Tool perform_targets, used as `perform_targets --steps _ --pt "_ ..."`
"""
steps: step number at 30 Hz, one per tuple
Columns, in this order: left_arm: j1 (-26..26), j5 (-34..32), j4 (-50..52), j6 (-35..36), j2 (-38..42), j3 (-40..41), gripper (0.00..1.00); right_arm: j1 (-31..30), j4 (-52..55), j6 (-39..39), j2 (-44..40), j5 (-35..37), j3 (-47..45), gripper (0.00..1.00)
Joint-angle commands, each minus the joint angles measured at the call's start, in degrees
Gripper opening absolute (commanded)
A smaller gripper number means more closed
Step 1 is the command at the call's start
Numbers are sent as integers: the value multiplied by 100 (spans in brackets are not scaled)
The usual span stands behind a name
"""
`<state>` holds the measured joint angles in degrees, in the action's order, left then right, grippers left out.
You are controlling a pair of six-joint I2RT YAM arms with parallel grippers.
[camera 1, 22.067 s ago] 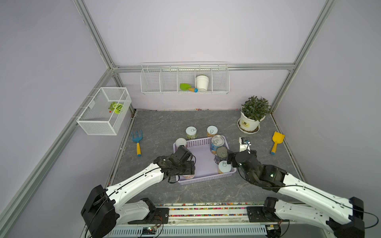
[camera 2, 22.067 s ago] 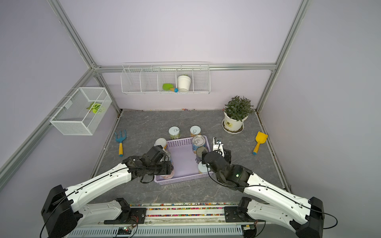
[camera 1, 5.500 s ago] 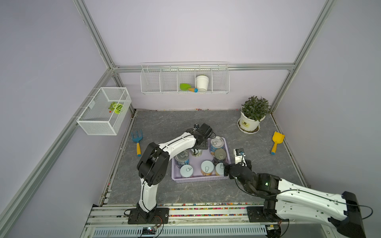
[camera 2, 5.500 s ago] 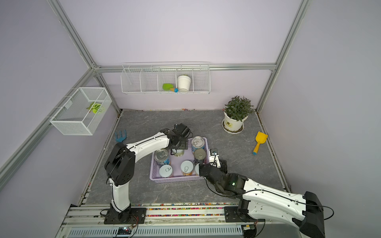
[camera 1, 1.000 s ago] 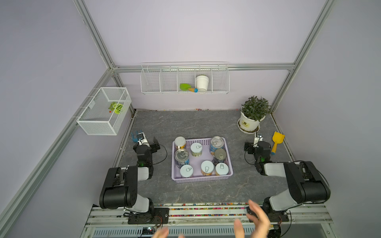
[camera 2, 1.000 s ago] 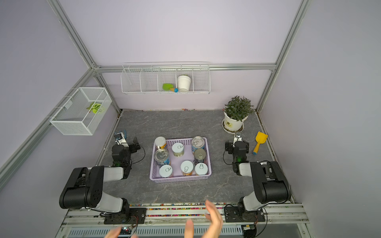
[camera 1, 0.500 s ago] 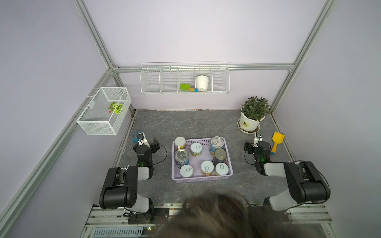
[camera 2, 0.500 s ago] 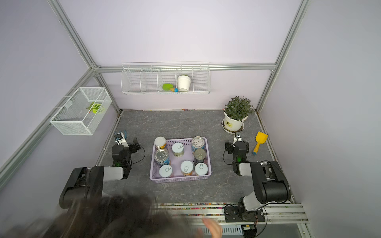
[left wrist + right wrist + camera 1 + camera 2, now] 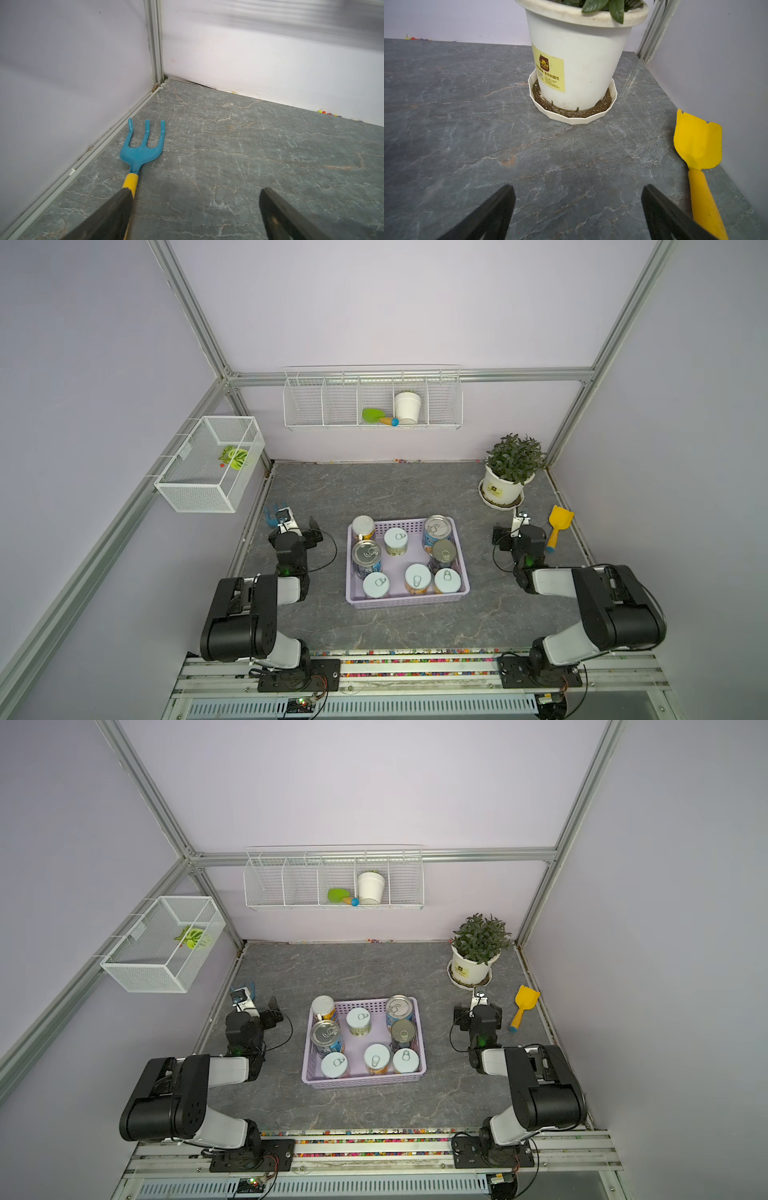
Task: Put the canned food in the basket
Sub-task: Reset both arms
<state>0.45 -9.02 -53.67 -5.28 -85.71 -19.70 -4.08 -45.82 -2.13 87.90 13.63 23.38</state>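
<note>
Lilac plastic marks the goal: the basket sits near the middle of the table, and all eight tins of canned food stand upright inside it, none on the bare top. At the table's left edge the left hand sits low, its jaws wide apart and empty, a blue rake just beside it toward that edge; the basket lies to its right. At the right edge the right hand is likewise spread and empty, facing a potted plant, a yellow shovel just to its right; the basket lies to its left. Both arms look about equally near, with open table either side of the basket; by this judgement nothing remains to carry.
</note>
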Motion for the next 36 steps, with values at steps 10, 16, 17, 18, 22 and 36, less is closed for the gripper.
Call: perform_targets --steps 10,16,17,18,22,36 --pt "-10 -13 50 71 -47 -13 99 38 -808 -235 -250 342 -550 99" --pt "-10 -20 56 71 -42 -16 99 -76 -486 -160 57 658 -148 99" --pt "-5 -26 57 72 -50 -11 99 -118 -81 -215 -52 755 -27 99" --pt "-10 -20 57 76 -46 -16 99 -124 -87 -214 -58 712 -53 99" --pt "-10 -21 57 71 -46 -16 99 -122 -172 -208 -43 749 -72 99" --pt "-10 -21 56 75 -50 -15 99 -126 -184 -199 -27 755 -75 99"
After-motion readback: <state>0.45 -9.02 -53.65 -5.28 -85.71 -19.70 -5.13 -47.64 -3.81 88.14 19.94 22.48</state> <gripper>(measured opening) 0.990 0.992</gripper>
